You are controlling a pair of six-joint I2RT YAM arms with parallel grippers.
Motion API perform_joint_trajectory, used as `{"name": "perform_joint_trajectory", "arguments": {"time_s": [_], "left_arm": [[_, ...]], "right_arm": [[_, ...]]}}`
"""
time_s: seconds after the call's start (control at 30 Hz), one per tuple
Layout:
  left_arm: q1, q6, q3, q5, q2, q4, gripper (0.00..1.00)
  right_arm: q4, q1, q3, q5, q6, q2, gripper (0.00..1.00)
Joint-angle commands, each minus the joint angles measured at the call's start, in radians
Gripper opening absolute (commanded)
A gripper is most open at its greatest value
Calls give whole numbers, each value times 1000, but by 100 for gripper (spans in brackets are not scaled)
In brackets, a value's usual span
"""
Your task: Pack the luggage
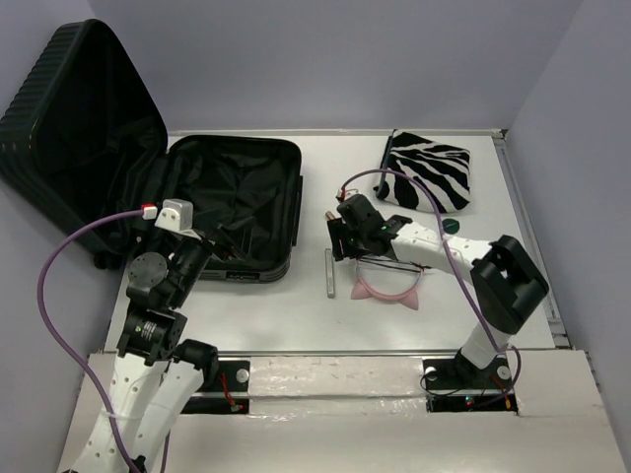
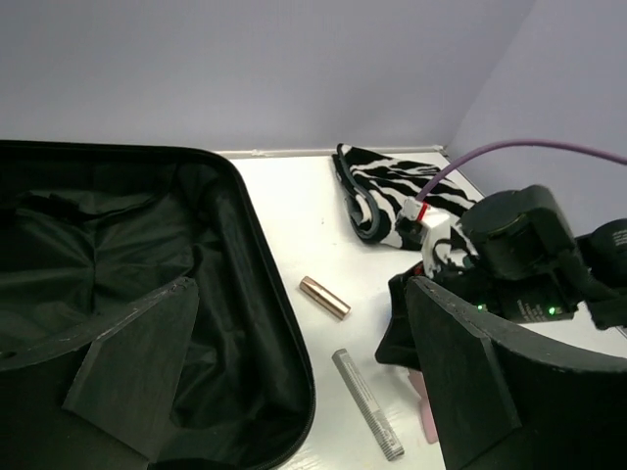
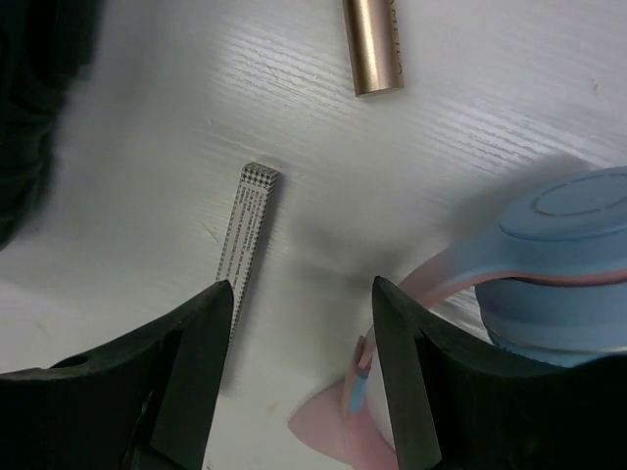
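The luggage is a big black suitcase lying open at the left, its ribbed lid standing up at its left. Its black-lined inside fills the left of the left wrist view. My left gripper hovers over its near right corner, open and empty. My right gripper is open and empty, low over the table. Below it lie a grey stick, a rose-gold tube and pink-and-blue headphones.
A zebra-striped pouch lies at the back right, with a small dark round thing in front of it. The pink headphones and the grey stick lie mid-table. The tube lies beside the suitcase wall.
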Motion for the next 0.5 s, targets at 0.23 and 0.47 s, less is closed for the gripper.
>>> {"name": "perform_joint_trajectory", "arguments": {"time_s": [0.23,0.47], "left_arm": [[-14,-10,34,-47,1,26,99],[-15,-10,34,-52,7,25,99]], "right_arm": [[8,71,126,13,25,166,63],[30,91,125,24,48,237,46]]}}
